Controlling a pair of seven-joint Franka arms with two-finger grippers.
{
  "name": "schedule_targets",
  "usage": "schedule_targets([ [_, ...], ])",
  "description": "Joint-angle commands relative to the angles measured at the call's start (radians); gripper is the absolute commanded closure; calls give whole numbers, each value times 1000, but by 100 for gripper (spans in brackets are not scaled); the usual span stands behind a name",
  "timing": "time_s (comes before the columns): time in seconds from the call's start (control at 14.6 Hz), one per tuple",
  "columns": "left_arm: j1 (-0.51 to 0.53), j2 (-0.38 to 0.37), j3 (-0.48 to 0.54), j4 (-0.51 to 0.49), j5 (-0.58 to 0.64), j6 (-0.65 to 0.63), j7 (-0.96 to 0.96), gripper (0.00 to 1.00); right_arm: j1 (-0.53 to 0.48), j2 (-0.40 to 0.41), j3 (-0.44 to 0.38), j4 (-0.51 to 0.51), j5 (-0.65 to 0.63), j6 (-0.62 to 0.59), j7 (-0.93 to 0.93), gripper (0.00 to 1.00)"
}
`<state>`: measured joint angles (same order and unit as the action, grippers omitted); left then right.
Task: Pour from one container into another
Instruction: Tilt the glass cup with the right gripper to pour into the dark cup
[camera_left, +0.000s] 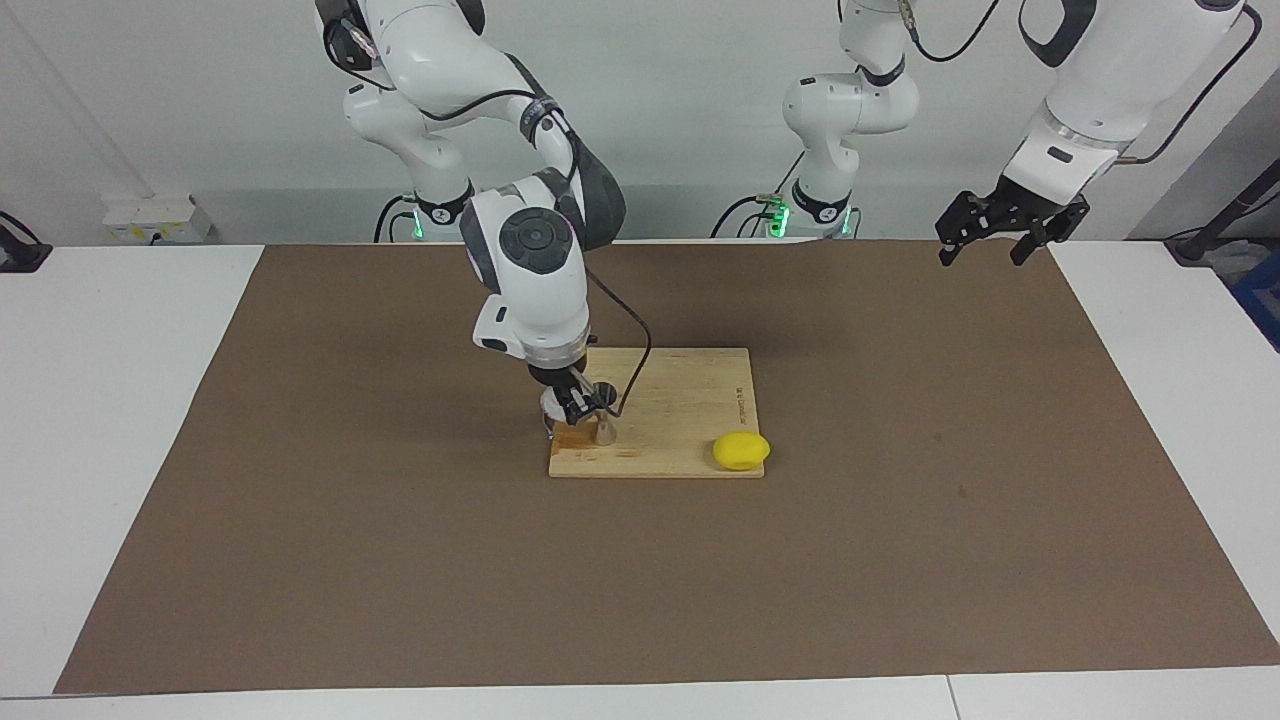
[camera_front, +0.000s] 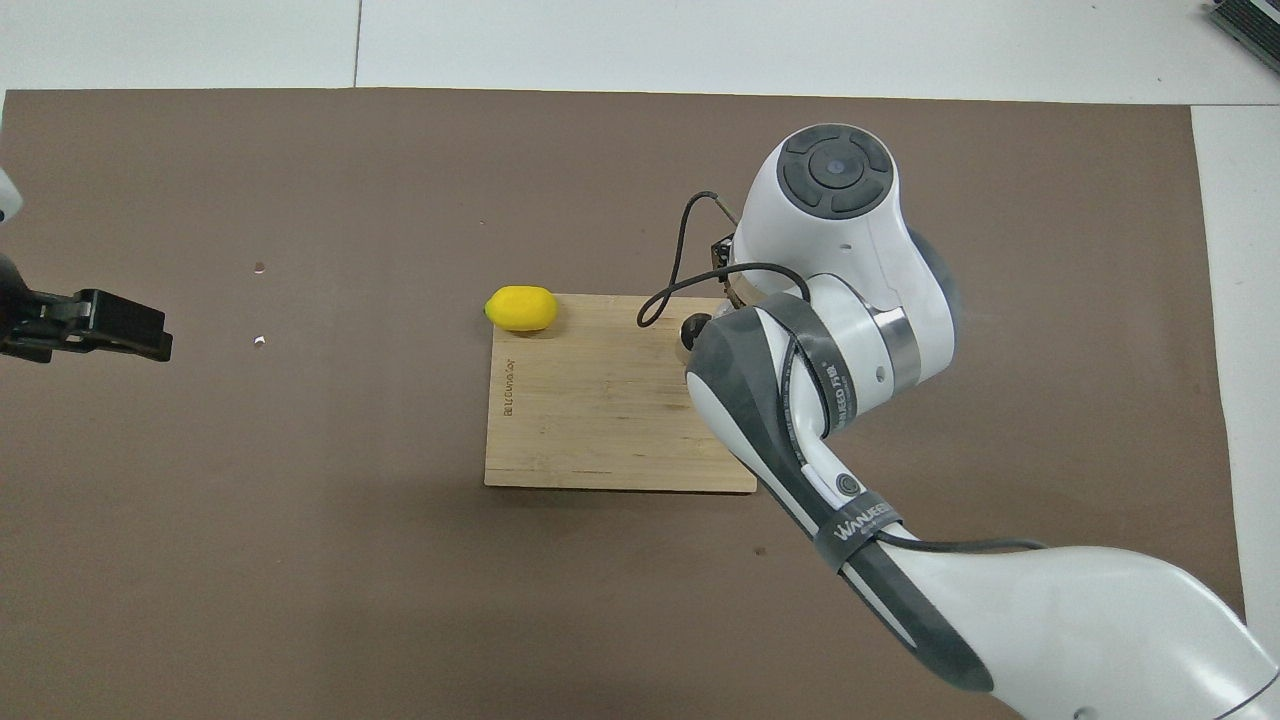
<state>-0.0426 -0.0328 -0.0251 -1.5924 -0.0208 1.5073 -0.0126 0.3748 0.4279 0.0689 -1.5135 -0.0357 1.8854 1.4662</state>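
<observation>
Brown mat (camera_left: 900, 560) across the table, and on it the wooden board (camera_left: 690, 400), which is where all the action is. The right arm comes down over the board's corner toward its own end of the table, and the right gripper (camera_left: 578, 405) sits low there, right at the cup (camera_left: 553, 408). The cup shows as a pale clear shape at the gripper, tucked against the fingers, and it looks gripped, though whether the fingers are truly clamped on it I cannot tell from here. Just beside it stands the jigger (camera_left: 604, 425), upright on the board, its dark mouth peeking out from under the arm in the overhead view. From above, the arm hides the cup completely. A lemon (camera_left: 741, 451) lies at the board's corner toward the left arm's end, well apart from the pour. The left gripper (camera_left: 1012, 226) waits up in the air over the mat's edge, fingers spread, holding nothing. Now the risks, as I judge them: the jigger's mouth is small and its waist narrow, so a tilt started slightly off-centre would spill onto the board. And with the gripper this close, a finger brushing the rim could tip it over.
</observation>
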Motion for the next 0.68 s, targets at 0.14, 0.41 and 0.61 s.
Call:
schedule_targets([
  [0.14,6,-2,-3,3,7,-12,0,0,32,3,2,21,-78,-19,25,100],
  [0.41,6,-2,-3,3,7,-12,0,0,42,3,3,18,-121,-19,25,100],
  [0.61,6,-4,-3,3,7,-12,0,0,53,3,3,16,-145,-20,23,100],
])
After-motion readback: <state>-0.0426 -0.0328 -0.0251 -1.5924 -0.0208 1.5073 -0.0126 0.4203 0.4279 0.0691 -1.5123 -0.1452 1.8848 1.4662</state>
